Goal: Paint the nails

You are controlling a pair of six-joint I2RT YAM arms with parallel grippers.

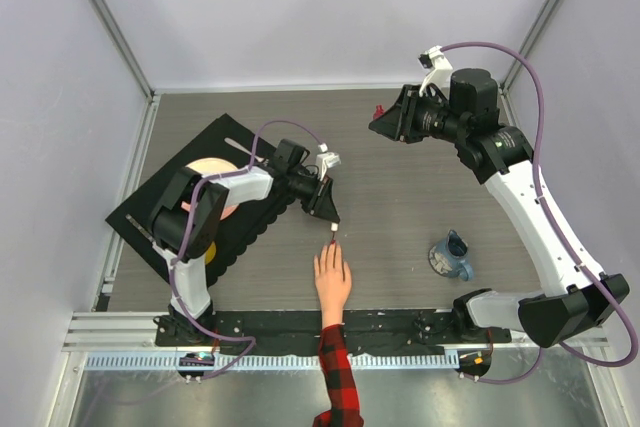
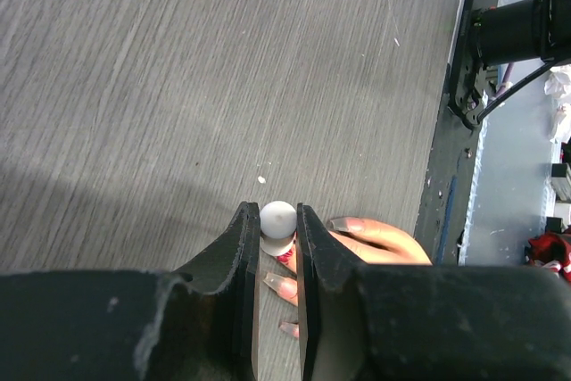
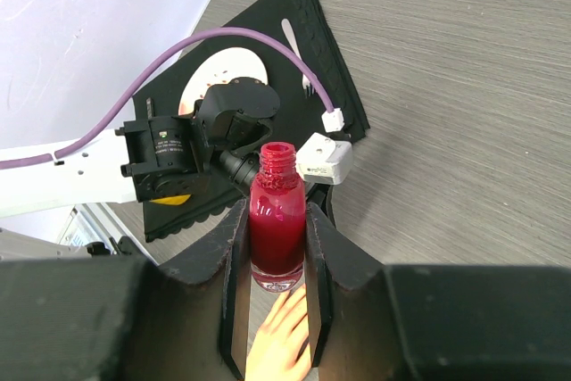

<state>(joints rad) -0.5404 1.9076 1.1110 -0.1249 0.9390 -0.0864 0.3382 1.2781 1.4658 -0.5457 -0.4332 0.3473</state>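
The brush cap is being pinched between the narrowed jaws of the left gripper, its red tip pointing down at the pale hand being rested flat on the table. The nails are being shown directly beneath and just beside that gripper; whether the brush is touching one cannot be told. Well apart, toward the back and just right of the middle, the open red polish bottle is being clamped upright by the right gripper.
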